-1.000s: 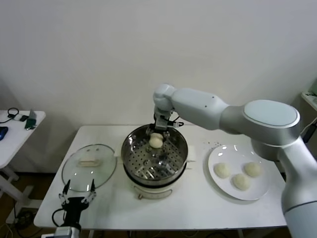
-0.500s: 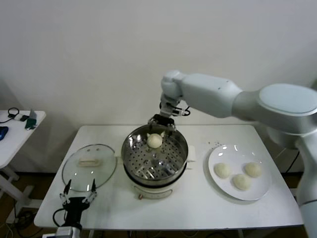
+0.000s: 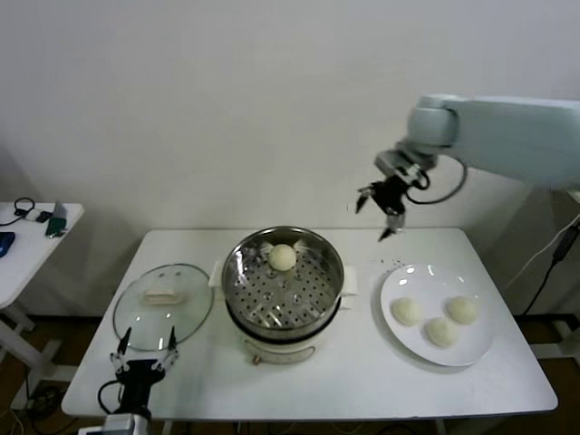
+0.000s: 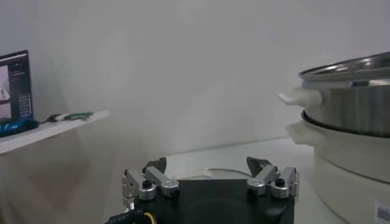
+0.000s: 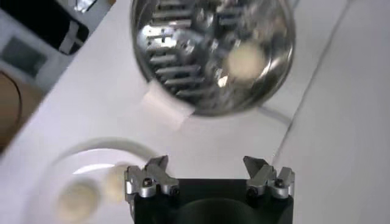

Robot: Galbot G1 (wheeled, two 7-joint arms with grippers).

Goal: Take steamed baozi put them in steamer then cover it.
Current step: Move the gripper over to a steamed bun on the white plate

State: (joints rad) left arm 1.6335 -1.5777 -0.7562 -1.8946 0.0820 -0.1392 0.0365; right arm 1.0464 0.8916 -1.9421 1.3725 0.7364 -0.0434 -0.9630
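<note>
One steamed baozi [image 3: 282, 257] lies on the perforated tray at the back of the steamer [image 3: 284, 319], a shiny steel pot on a white base; the right wrist view shows that baozi [image 5: 244, 59] in the steamer [image 5: 183, 27] too. Three more baozi [image 3: 408, 312] rest on a white plate [image 3: 402, 277] to the steamer's right. High above the table, between steamer and plate, my right gripper [image 3: 381, 213] hangs open and empty. My left gripper [image 3: 142, 355] is parked low at the front left, open, in front of the glass lid [image 3: 163, 294].
The glass lid lies flat on the white table [image 3: 362, 381], left of the steamer. A small side table [image 3: 27, 240] with gadgets stands at the far left. From the left wrist view the steamer [image 4: 353, 115] rises close on one side.
My right gripper has let go of the baozi in the steamer, lifted and swung right, towards the plate. The left arm has not moved.
</note>
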